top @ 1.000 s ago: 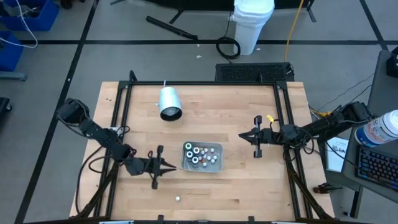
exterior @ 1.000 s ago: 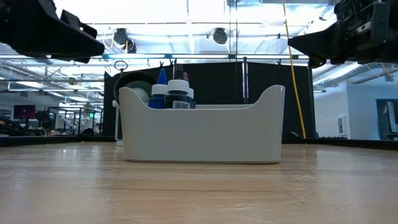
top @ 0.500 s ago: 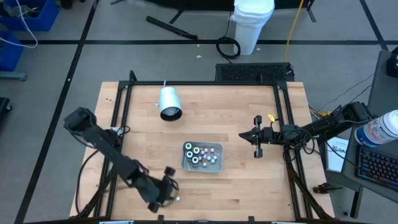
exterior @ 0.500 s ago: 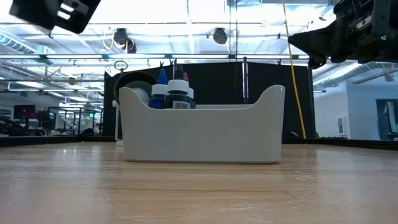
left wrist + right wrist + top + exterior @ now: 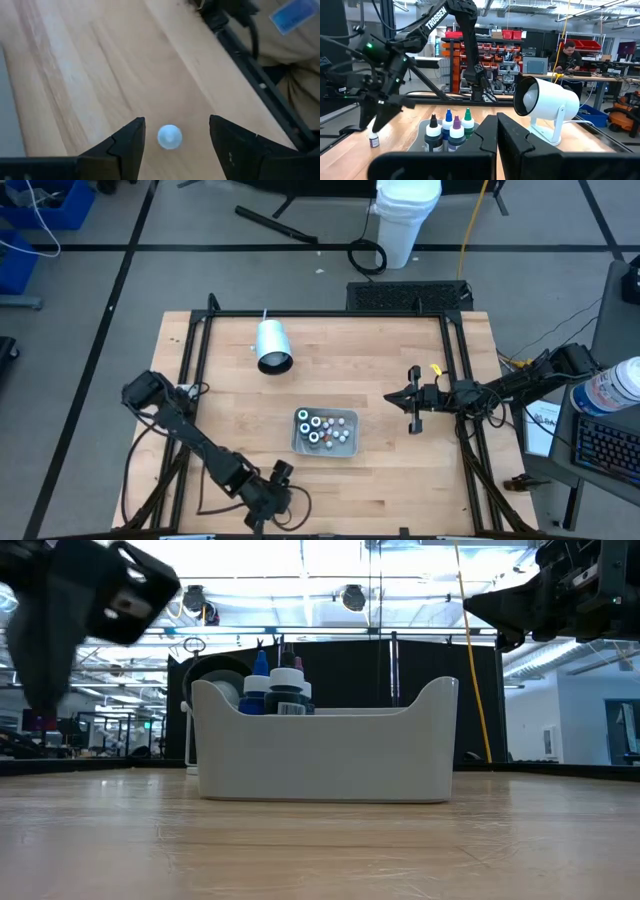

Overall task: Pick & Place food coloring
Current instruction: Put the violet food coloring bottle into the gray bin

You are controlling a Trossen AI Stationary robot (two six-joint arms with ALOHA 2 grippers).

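Left gripper [image 5: 172, 137] stands open over your white-capped food coloring bottle [image 5: 169, 136], cap between the fingers. Right gripper [image 5: 414, 412] waits closed beyond the tray [image 5: 347, 420].

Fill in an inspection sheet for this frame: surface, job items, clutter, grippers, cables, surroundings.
Surface: light wooden table top, black frame rails along its edges.
Job's things: small dark food coloring bottles stand in the opaque grey rectangular tray; one whitish-capped loose bottle stands alone near the table's front edge.
Clutter: white lamp on a stand.
Grippers: left gripper open, straddling the loose bottle; right gripper shut, empty, right of the tray.
Cables: yellow cable hanging from the ceiling; black ones beside both arms.
Surroundings: white bucket, person at a desk.
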